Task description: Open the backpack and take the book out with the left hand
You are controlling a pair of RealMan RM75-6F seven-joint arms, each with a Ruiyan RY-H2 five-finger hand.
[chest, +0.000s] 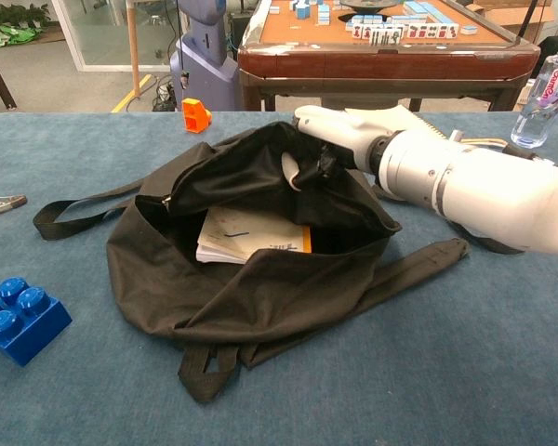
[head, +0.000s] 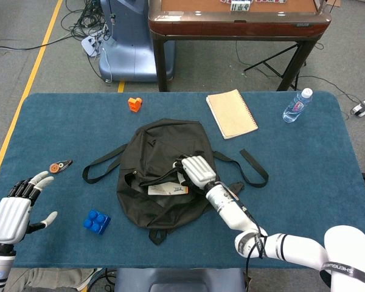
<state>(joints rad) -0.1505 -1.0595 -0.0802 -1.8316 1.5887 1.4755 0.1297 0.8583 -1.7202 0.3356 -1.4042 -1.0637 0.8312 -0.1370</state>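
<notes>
Right hand point(chest: 327, 139) grips the backpack's point(chest: 260, 279) top flap, fingers point(chest: 293, 172) clenched in the black fabric, flap lifted up and back so the main compartment gapes open. Book point(chest: 251, 237) lies flat inside the opening, pale cover with an orange strip at one edge, partly under the raised flap; also visible in head view point(head: 167, 190). Backpack point(head: 152, 152) sits mid-surface, straps splayed to both sides.

Left hand point(head: 15, 210) is at the near-left edge of the surface point(head: 304, 182), well apart from the backpack, fingers point(head: 39, 179) spread, holding nothing. Not visible in chest view.

Other items: blue brick point(head: 96, 221) near the left hand, orange block point(head: 134, 104) behind the backpack, small tool point(head: 59, 165) far left, notebook point(head: 232, 113) and bottle point(head: 297, 105) at the far right.
</notes>
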